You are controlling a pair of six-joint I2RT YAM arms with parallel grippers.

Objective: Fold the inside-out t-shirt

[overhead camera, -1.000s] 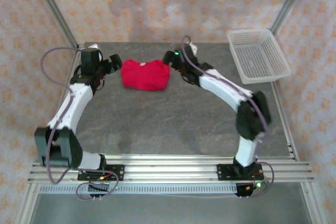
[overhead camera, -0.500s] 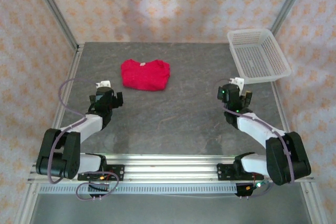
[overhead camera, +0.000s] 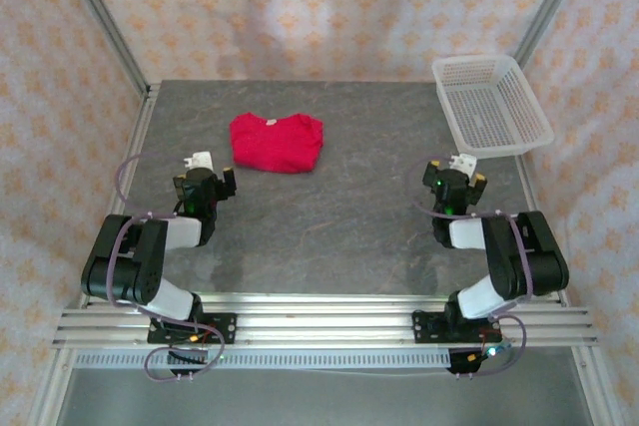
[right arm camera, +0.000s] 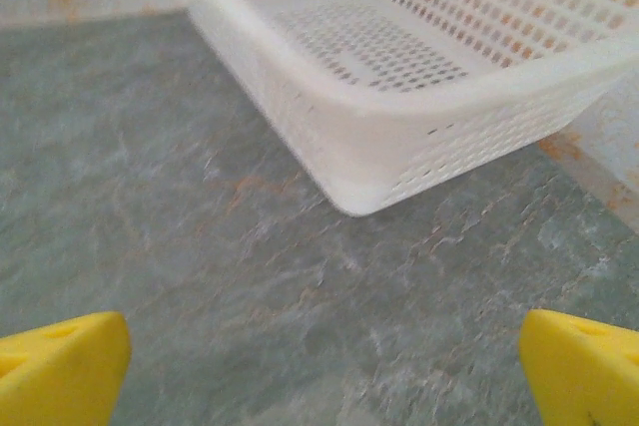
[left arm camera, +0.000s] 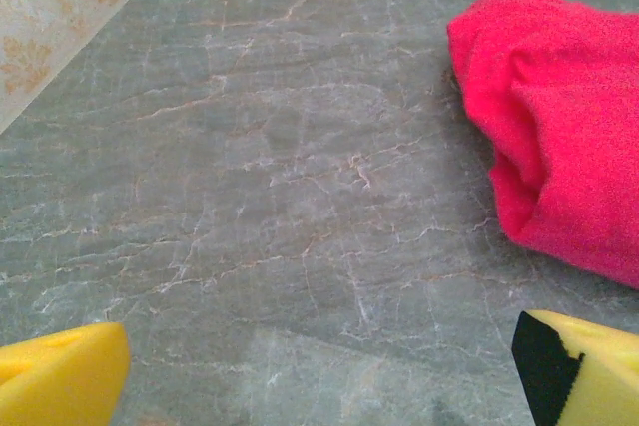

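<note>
Across the worktop (overhead camera: 339, 221), my left arm (overhead camera: 135, 261) and right arm (overhead camera: 514, 251) have drawn back to the near edge. That leaves the inside-out t-shirt (overhead camera: 277, 142) alone at far left-centre, a compact red bundle. My left fingers (left arm camera: 60, 376) and right fingers (right arm camera: 60, 366) are spread wide, holding nothing. I judge the fold done.

I'm holding both arms folded low nr my bases, wrists pointing fwd. L gripper (overhead camera: 204, 179) is sitting w/ yellow pads (left arm camera: 60, 376) spread wide; R gripper (overhead camera: 457, 182) is gaping likewise.
</note>
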